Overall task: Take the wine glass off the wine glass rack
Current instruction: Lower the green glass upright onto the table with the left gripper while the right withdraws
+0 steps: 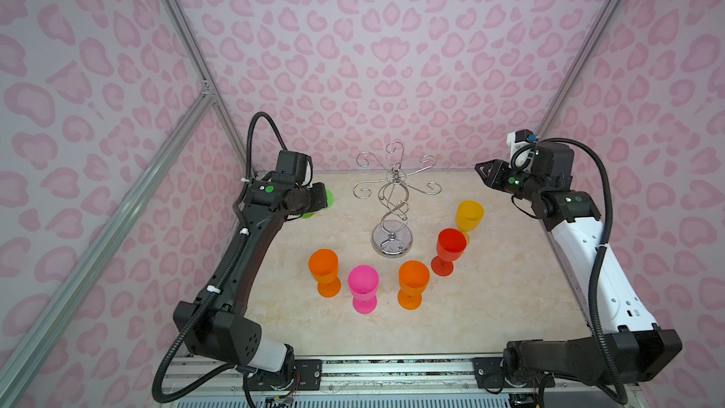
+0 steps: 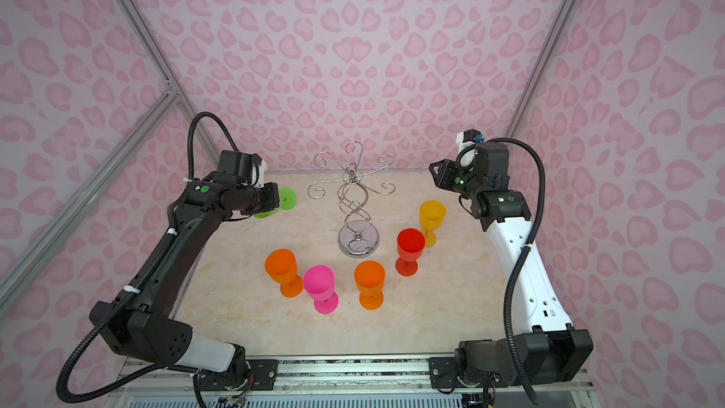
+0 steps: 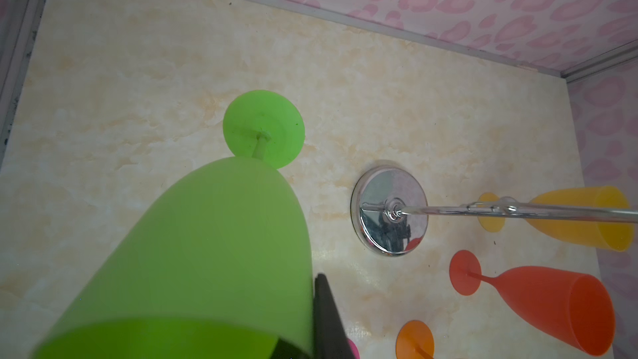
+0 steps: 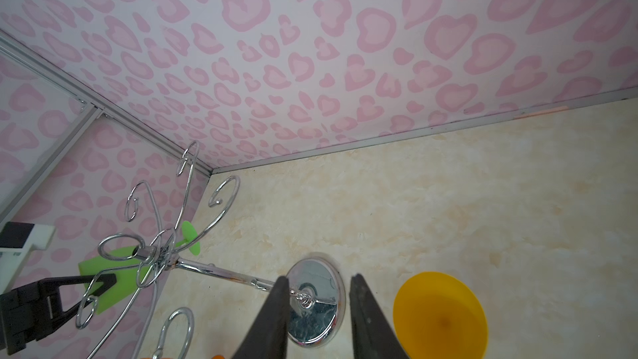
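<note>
**Left hand (image 1: 318, 198) has the green glass (image 3: 207, 253) clear of the rack (image 1: 392, 243)**

Across the table (image 1: 490, 308), the rack stands bare in the middle, every hook empty, with five other glasses (image 1: 363, 282) upright around its front. My left hand is clenched on the green glass's bowl near the rim, the glass tilted above the back left. My right hand (image 1: 481, 171) hangs part open and empty. The lift-off looks done. Next I should turn the glass upright and set it on a bare spot.

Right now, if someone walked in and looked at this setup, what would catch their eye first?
The chrome wine glass rack in the middle of the table, all its hooks bare. Around its front stand five bright glasses, such as the pink one. The left gripper holds a green wine glass sideways at the rear left.
</note>
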Motion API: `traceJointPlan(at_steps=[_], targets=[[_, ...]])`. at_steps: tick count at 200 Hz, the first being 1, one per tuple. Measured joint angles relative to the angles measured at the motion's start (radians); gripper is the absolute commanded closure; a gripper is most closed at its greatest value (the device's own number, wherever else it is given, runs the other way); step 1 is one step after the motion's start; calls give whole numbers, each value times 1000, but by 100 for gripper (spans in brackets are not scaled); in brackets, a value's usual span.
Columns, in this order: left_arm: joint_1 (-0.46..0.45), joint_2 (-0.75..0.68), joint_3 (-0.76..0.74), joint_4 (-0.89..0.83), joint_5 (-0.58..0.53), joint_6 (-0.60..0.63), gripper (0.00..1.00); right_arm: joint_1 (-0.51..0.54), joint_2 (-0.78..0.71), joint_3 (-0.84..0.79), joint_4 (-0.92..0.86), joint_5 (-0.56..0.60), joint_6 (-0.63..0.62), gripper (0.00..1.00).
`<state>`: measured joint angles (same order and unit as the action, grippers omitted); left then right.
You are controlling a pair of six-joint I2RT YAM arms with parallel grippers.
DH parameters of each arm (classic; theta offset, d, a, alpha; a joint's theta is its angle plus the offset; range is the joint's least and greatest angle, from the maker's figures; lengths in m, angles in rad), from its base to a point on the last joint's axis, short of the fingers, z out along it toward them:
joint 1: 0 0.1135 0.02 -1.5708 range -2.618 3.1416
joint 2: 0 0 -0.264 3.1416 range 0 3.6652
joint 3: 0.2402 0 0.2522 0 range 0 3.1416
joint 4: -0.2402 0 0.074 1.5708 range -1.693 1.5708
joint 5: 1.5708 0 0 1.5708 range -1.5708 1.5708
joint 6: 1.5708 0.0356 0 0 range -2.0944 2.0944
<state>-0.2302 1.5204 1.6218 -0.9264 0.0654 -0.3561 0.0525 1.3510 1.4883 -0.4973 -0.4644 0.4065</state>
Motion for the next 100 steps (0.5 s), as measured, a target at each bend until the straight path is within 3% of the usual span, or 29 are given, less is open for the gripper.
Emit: traceJointPlan(at_steps=[100], targets=[[-51,213,56,-103,-27,68,97,-1,23,-35,-21,-8,-6,69]])
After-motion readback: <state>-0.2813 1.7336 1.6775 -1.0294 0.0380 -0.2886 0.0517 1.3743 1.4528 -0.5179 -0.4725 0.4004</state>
